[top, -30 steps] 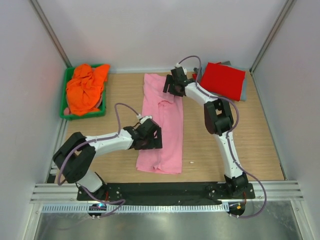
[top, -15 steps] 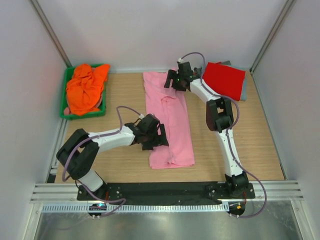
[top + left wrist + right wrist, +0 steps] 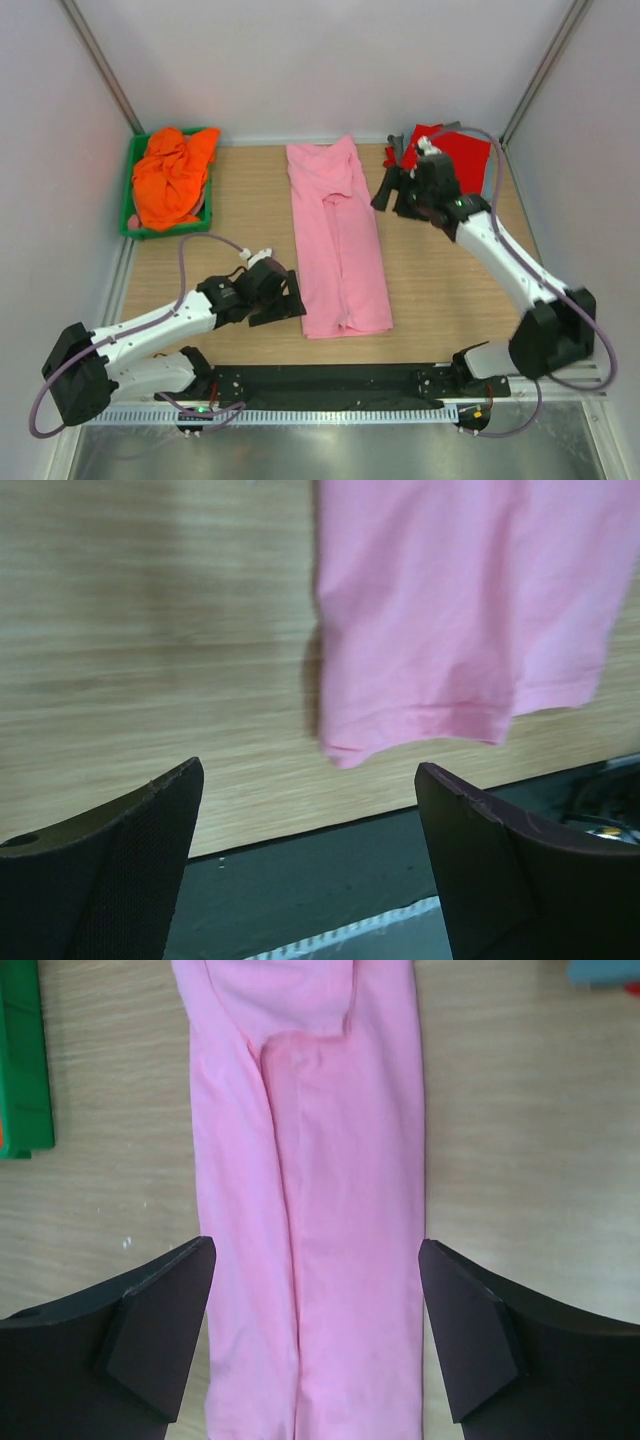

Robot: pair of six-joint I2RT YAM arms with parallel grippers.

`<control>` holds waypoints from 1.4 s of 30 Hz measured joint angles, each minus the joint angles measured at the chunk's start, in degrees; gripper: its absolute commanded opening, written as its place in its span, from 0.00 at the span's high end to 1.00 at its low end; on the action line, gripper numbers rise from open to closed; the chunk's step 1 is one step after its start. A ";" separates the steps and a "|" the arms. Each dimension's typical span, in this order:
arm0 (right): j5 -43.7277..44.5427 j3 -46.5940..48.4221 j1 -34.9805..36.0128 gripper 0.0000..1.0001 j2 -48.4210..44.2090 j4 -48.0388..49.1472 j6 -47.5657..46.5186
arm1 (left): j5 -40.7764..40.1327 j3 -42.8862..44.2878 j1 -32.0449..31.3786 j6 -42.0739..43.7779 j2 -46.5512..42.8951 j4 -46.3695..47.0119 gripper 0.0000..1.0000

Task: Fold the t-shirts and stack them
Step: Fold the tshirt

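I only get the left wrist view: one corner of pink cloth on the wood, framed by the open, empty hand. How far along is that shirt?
Observer: The pink t-shirt lies flat as one long narrow strip, its sides folded inward, and it is not yet folded end to end.
Operator: Where is the other hand?
Observer: The right hand hovers open and empty off the right side of the strip's far half, clear of the cloth.
Operator: Any shirts waiting?
Observer: An orange t-shirt sits crumpled in a green bin at the far left.
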 measured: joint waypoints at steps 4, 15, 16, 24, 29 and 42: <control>-0.02 -20.39 0.02 0.18 -16.92 1.31 4.00 | 0.79 -7.78 -0.72 -2.12 -0.39 2.36 0.15; -6.40 -51.39 0.50 0.28 -33.29 -1.84 14.05 | 0.15 -11.50 -5.73 -8.61 4.22 12.94 0.25; -6.75 -52.26 0.63 0.30 -34.34 -1.81 14.64 | 0.02 -12.02 -5.88 -9.11 4.42 13.33 0.26; -9.77 -56.02 3.13 0.39 -34.86 2.62 17.92 | -0.61 -12.63 -8.46 -12.76 7.06 18.29 0.30; -11.26 -57.75 5.16 0.48 -34.56 6.54 19.52 | -0.79 -12.31 -10.25 -14.27 8.85 20.98 0.32; -10.45 -62.01 8.52 0.81 -39.89 6.03 22.91 | -2.36 -12.04 -12.76 -17.84 11.69 22.84 0.68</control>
